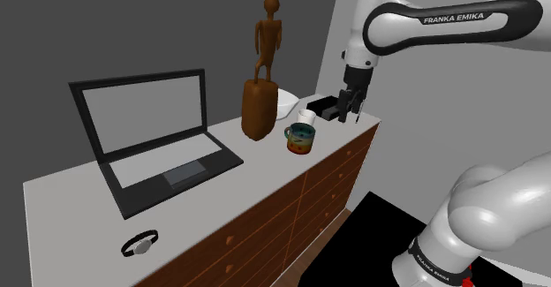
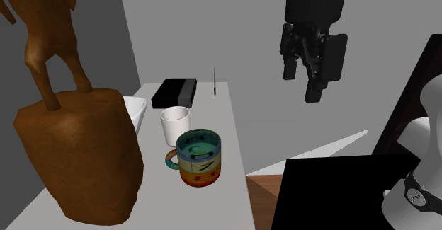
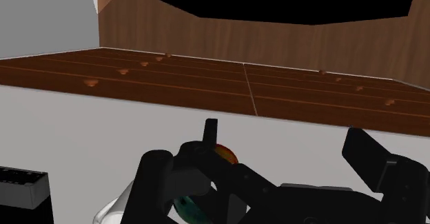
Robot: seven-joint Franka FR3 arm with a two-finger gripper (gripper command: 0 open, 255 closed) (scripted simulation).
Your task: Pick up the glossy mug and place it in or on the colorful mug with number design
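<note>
Hovers in the reaching step with gripper [image 2: 303,80] spread and empty; needs lowering onto the white mug [image 2: 175,124] beside the colourful mug [image 2: 199,158].

The shoulder view looks down from beside the Franka arm [image 1: 494,197], some way off, along the white-topped dresser [image 1: 62,215]; the second exterior view sits low and close beside the wooden figurine [image 2: 78,151], facing along the top; both share the rainbow-striped mug [image 1: 299,139]; the wrist view looks down over the drawer fronts [image 3: 172,81].

Colourful mug [image 3: 226,154] mostly hidden by gripper [image 3: 286,143], white mug [image 3: 114,210] beside it cut off at the edge, wooden drawer fronts above.
</note>
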